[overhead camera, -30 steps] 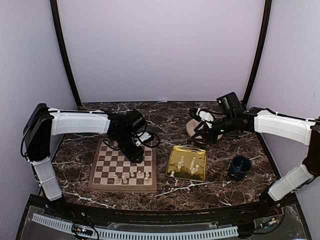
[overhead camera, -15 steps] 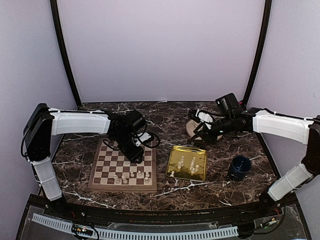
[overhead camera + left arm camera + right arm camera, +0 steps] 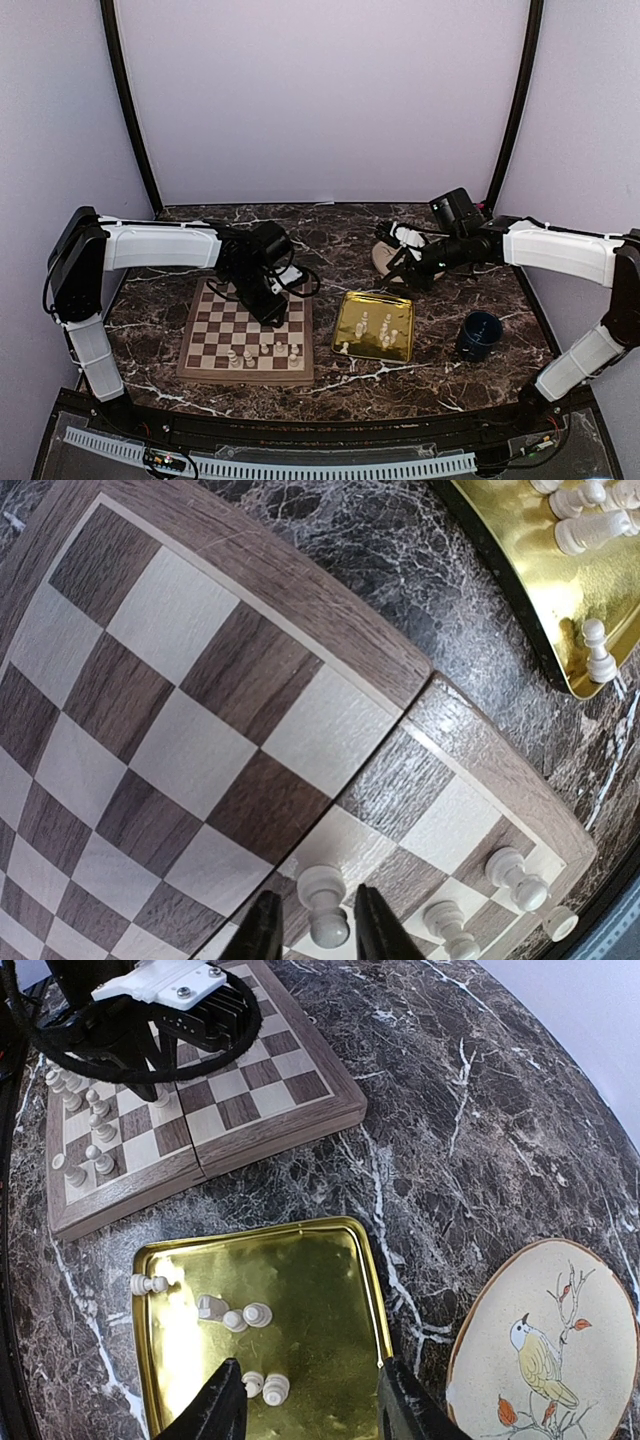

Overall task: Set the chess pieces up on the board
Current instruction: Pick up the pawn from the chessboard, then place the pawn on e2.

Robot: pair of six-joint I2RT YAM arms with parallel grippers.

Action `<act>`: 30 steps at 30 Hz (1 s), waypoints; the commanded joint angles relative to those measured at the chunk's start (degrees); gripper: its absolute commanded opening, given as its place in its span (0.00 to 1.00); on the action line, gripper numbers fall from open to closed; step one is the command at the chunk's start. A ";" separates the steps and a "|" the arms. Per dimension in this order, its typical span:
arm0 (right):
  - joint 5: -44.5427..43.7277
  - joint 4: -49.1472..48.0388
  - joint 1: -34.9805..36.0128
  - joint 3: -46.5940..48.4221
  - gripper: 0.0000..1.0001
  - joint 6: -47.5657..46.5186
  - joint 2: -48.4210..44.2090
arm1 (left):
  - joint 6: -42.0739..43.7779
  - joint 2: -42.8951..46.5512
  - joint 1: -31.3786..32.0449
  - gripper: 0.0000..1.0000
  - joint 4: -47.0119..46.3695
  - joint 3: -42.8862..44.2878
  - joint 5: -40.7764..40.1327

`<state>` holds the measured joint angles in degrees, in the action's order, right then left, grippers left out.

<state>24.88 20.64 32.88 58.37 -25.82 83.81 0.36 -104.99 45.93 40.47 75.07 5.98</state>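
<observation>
On board, tray side | L gripper straddles upright pawn, jaws narrow, grip unclear | R gripper half-open, empty, over tray

A robotics lab cell; plain lilac walls and black frame poles enclose a marble-look table; left arm and right arm stand at its near edge.
</observation>
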 commanded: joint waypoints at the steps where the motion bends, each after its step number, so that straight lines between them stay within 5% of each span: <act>1: 1.16 -0.13 -0.26 0.76 0.45 -0.30 0.47 | -0.01 0.15 0.39 0.31 2.32 -0.49 0.54; 20: 1.71 0.44 -0.24 1.13 0.45 -0.52 0.92 | -0.16 0.81 0.39 0.15 2.89 -1.51 1.18; 30: 2.14 0.70 -0.27 1.29 0.45 -0.60 1.00 | -1.37 8.49 0.39 0.06 7.11 -3.66 -2.88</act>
<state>25.96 21.17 32.88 58.39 -25.89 84.33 -0.05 -102.80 45.93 42.78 73.03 5.26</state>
